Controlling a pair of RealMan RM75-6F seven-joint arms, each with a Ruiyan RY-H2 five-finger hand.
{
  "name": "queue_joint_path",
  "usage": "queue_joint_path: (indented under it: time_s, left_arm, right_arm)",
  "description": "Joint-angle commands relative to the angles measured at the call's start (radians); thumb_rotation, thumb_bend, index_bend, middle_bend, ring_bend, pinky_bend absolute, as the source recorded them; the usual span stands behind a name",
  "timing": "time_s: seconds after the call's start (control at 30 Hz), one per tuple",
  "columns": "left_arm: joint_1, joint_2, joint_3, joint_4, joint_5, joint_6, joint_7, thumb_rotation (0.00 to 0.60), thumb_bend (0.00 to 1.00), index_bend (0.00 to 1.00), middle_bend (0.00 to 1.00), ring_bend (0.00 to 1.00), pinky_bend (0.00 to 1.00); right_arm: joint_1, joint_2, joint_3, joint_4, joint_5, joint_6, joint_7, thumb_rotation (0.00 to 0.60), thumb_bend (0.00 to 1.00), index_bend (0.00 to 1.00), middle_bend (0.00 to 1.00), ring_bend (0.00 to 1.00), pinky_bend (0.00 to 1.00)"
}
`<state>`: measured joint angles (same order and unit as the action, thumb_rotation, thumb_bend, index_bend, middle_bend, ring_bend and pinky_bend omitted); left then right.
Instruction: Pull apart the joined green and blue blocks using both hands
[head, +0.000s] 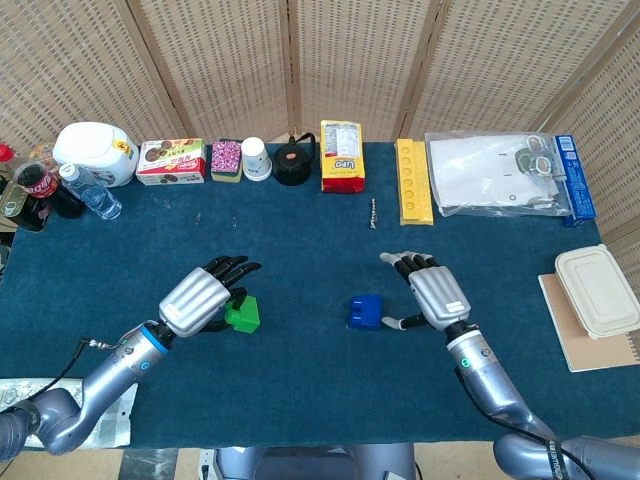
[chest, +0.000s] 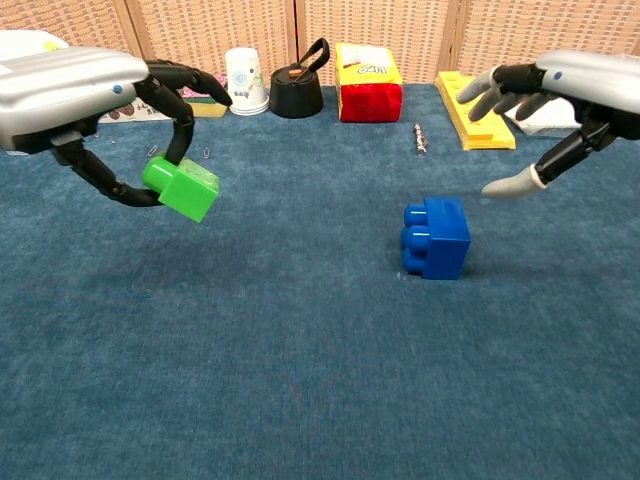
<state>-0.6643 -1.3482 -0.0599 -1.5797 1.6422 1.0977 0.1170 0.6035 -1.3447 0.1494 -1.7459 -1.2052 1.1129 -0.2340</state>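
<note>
The green block (head: 243, 316) (chest: 181, 188) and the blue block (head: 364, 312) (chest: 435, 238) are apart. My left hand (head: 200, 298) (chest: 95, 95) holds the green block above the cloth, left of centre, with its fingers curled over it. The blue block lies on the blue cloth near the middle, studs facing left in the chest view. My right hand (head: 432, 292) (chest: 555, 95) hovers just right of and above the blue block, fingers spread and touching nothing.
Along the far edge of the table (head: 300, 380) stand a snack box (head: 171, 161), paper cup (head: 256, 158), black kettle (head: 293, 162), yellow packet (head: 341, 155), yellow strip (head: 413, 181) and a plastic bag (head: 497, 173). Bottles (head: 60, 190) stand far left, a lidded container (head: 599, 290) lies right.
</note>
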Motion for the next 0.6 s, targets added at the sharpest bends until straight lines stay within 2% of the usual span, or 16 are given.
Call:
queue_joint_path:
  time_s: [0.03, 0.47, 0.6]
  left_arm:
    - [-0.021, -0.024, -0.009, 0.018, -0.015, -0.029, 0.014, 0.600, 0.33, 0.69, 0.19, 0.15, 0.22]
    - [-0.129, -0.165, -0.044, 0.139, -0.084, -0.174, 0.073, 0.600, 0.33, 0.69, 0.19, 0.15, 0.20]
    - [-0.153, -0.184, -0.061, 0.150, -0.137, -0.222, 0.108, 0.600, 0.28, 0.69, 0.19, 0.14, 0.18]
  right_arm:
    - [-0.013, 0.015, 0.004, -0.011, -0.012, 0.012, 0.018, 0.442, 0.18, 0.14, 0.21, 0.18, 0.18]
    - [-0.040, 0.040, 0.016, -0.006, -0.022, 0.030, 0.063, 0.440, 0.18, 0.14, 0.21, 0.18, 0.18]
    - [-0.049, 0.050, 0.018, -0.011, -0.026, 0.037, 0.069, 0.442, 0.18, 0.14, 0.21, 0.18, 0.18]
